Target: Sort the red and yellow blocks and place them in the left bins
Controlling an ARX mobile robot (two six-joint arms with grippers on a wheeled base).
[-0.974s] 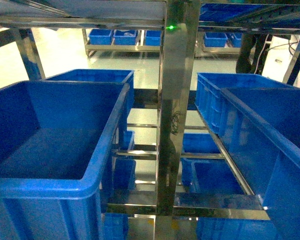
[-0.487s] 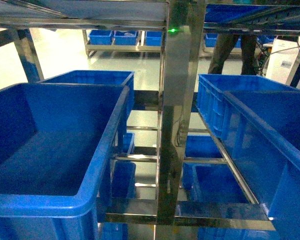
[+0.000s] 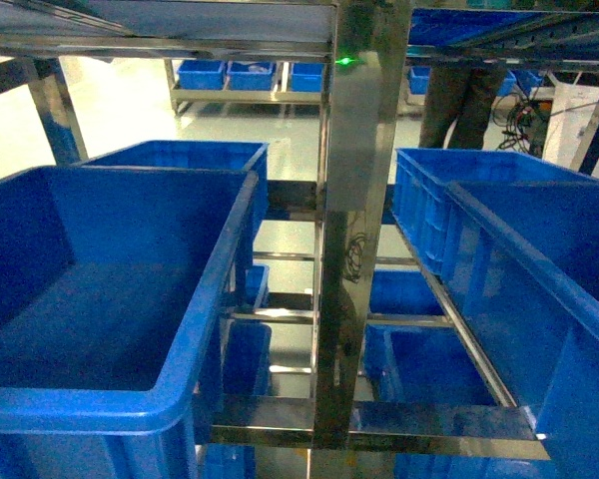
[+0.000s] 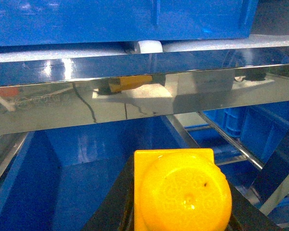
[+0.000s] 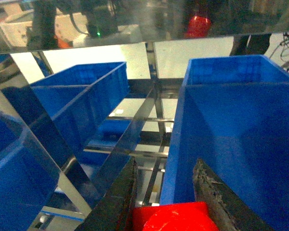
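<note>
L gripper (image 4: 180, 211): dark fingers (image 4: 111, 202) closed around a bright yellow hard plastic block (image 4: 182, 191), boxy w/ a rounded embossed face toward the cam; block sits pinched between the two dark fingers at the bottom of the left wrist view. Just beyond it, a shiny steel shelf rail (image 4: 135, 101) runs across the view, reflecting an orange-yellow shape. Below the rail, the inside of a deep bright-blue plastic tub (image 4: 72, 163); above the rail, the underside of another blue tub.

R gripper (image 5: 166, 211): two dark worn fingers (image 5: 209, 192) clamped on a bright red plastic block (image 5: 173, 219), only its top showing at the bottom edge of the right wrist view. Just behind it, the rolled rim and wall of a large blue plastic bin (image 5: 231, 125); another blue bin (image 5: 82, 91) to the left, across a gap w/ steel rack bars.

Head view: neither gripper nor block visible. Big smooth-walled blue left bin (image 3: 110, 259) near on the left, a second one behind it; a polished steel upright post (image 3: 351, 220) w/ a green light in the middle; ribbed blue bins (image 3: 499, 230) on the right. A person's legs (image 3: 464, 100) stand far back at right.
</note>
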